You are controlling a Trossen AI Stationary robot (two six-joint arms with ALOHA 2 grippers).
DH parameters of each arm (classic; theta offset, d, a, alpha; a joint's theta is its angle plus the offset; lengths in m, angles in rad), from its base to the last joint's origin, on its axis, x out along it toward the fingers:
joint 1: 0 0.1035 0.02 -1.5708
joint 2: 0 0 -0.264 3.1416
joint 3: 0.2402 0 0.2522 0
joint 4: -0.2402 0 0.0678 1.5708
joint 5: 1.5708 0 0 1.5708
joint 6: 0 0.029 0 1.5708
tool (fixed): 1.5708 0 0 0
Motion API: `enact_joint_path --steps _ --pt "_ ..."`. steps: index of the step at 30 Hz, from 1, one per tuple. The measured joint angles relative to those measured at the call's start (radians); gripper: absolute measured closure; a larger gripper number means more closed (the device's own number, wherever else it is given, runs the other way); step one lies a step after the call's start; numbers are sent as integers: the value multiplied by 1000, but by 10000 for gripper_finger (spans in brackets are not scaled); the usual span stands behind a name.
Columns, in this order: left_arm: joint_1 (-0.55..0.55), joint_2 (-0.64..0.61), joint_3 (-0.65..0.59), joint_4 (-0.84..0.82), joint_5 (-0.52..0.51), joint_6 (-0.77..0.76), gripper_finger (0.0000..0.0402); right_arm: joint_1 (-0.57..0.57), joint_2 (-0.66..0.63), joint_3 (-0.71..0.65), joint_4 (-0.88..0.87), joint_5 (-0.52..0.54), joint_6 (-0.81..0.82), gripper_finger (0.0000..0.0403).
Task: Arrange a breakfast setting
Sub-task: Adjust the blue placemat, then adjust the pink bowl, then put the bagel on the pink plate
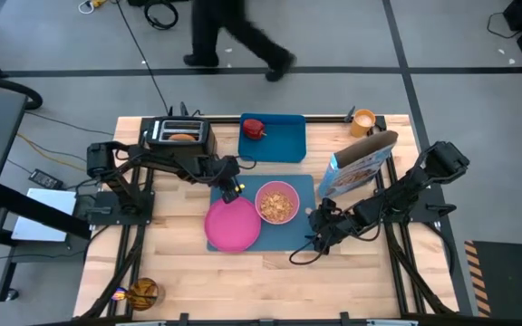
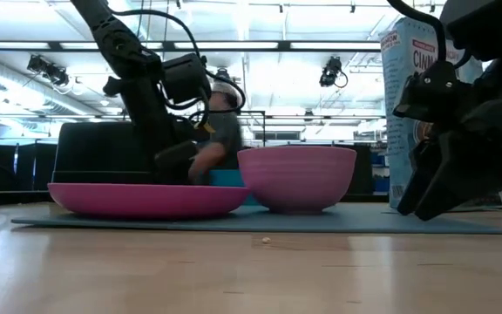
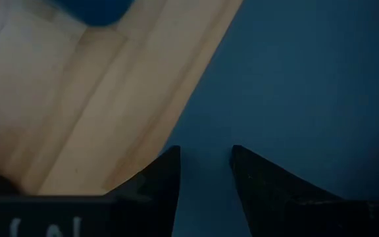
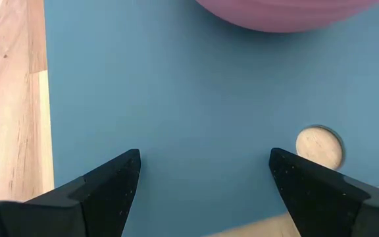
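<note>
The blue mat (image 1: 279, 237) lies flat mid-table. On it rest the pink plate (image 1: 233, 225) and the pink bowl (image 1: 277, 202), which holds cereal. The toast slice (image 1: 181, 138) sticks up from the black toaster (image 1: 178, 136). The red pepper (image 1: 254, 129) sits on the smaller blue tray (image 1: 284, 140). The orange cup (image 1: 363, 120) stands at the far right. The spoon is out of view. My left gripper (image 1: 235, 187) hangs over the mat's far left edge (image 3: 196, 105), its fingers a little apart and empty. My right gripper (image 1: 319, 228) is wide open and low over the mat's right part (image 4: 196, 99).
A cereal box (image 1: 361, 167) stands upright right of the bowl, close to my right arm. The mat has a round hole (image 4: 319, 146) near my right gripper. An amber object (image 1: 141, 292) lies at the near left corner. A person (image 1: 234, 36) walks beyond the far edge.
</note>
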Motion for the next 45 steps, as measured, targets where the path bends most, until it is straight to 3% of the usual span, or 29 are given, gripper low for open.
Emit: enact_joint_path --steps 10,14,24,28,36,45 --pt "-5 -27 54 -75 14 18 253 0 -85 64 -73 -39 -58 55" --pt "-5 -31 74 -78 7 24 253 1 -68 85 -4 -23 -78 55" --pt "-3 -2 83 -48 -38 34 253 -8 66 85 123 266 134 55" --pt "-3 21 83 -26 -43 33 253 -25 95 86 203 319 140 55" --pt "-3 54 84 35 -47 28 253 -63 109 86 338 297 19 55" --pt "-3 21 97 -11 -66 50 253 -77 84 86 320 262 -30 55"
